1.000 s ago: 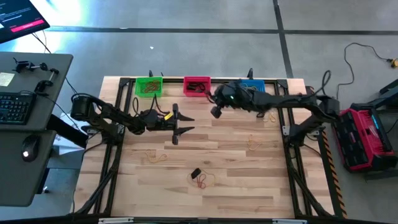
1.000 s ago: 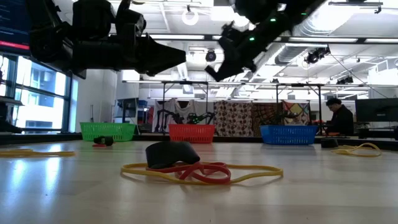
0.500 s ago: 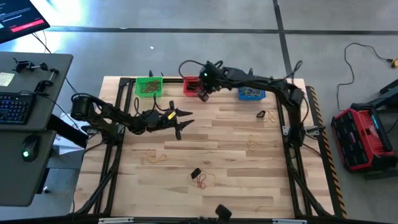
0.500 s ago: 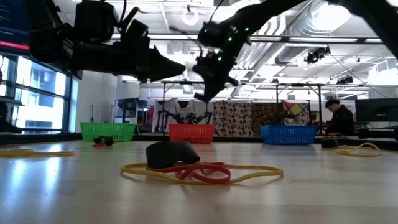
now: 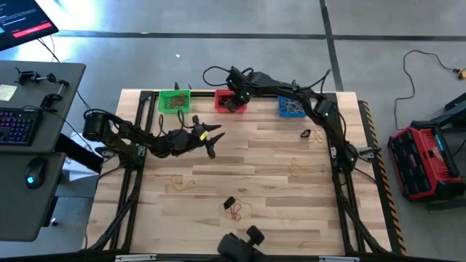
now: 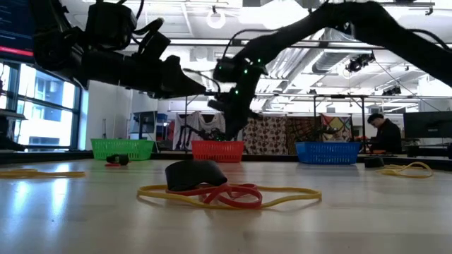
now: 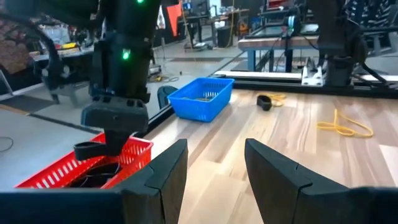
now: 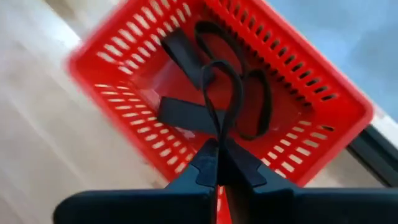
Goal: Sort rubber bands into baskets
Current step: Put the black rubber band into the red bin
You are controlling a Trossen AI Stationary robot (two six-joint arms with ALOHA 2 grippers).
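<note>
Right wrist view shows my right gripper [image 8: 219, 163] pinched shut on a thin black rubber band [image 8: 222, 93] above the red slatted plastic basket [image 8: 124, 62]. My left gripper [image 5: 207, 140] hovers open and empty over the table's middle.

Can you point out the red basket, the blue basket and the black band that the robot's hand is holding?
red basket [image 8: 298, 74]: right wrist view, slatted side wall.
blue basket [image 7: 214, 102]: left wrist view, near side wall.
black band [image 8: 221, 93]: right wrist view, loop's strand above the hand.

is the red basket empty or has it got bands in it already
Not empty. The right wrist view shows black bands lying inside the red basket, while the right gripper, shut, holds another black band above it.
</note>
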